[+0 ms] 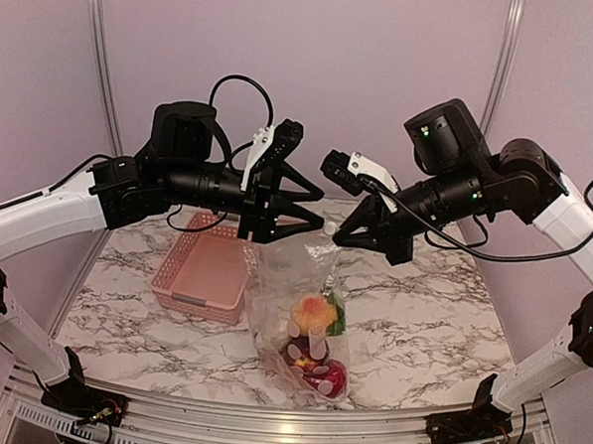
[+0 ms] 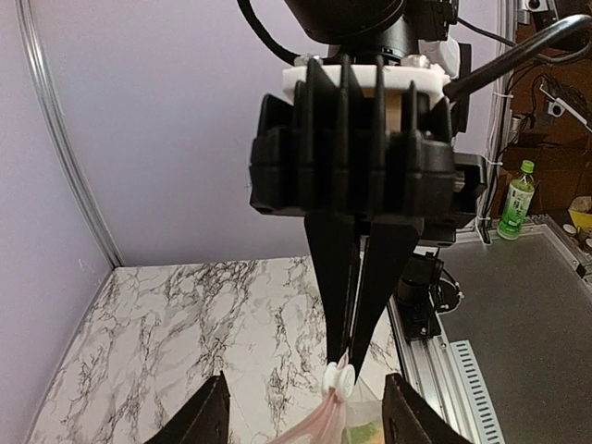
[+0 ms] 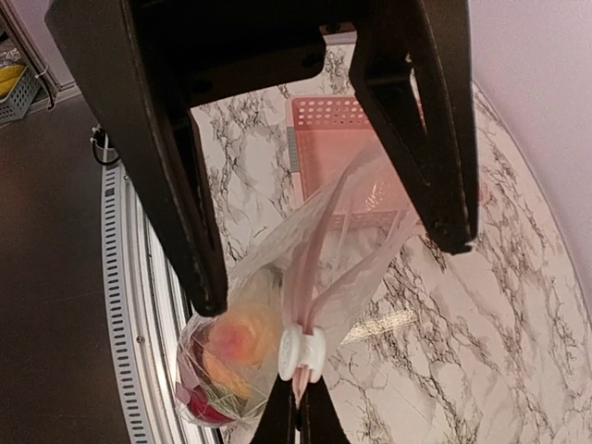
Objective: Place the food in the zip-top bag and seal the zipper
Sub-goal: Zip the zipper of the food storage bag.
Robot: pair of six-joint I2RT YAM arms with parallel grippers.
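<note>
1. The right end effector [image 1: 336,234] is clenched on the zipper [image 3: 310,296], pinching its end just beside the white slider [image 3: 301,351].
2. The left end effector [image 1: 320,209] faces it, released, with one finger on each side of the bag's top edge.
3. The zip-top bag [image 1: 283,281] hangs below both end effectors, with the food [image 1: 315,342] bunched at its bottom.
4. A pink lattice basket [image 1: 202,272] sits just left of the bag on the marble surface [image 1: 421,308].

Both my arms raised, wrists pointing inward at each other, tips nearly meeting. My left gripper [image 1: 321,209]: jaws apart. My right gripper [image 1: 338,235]: pinched shut.
</note>
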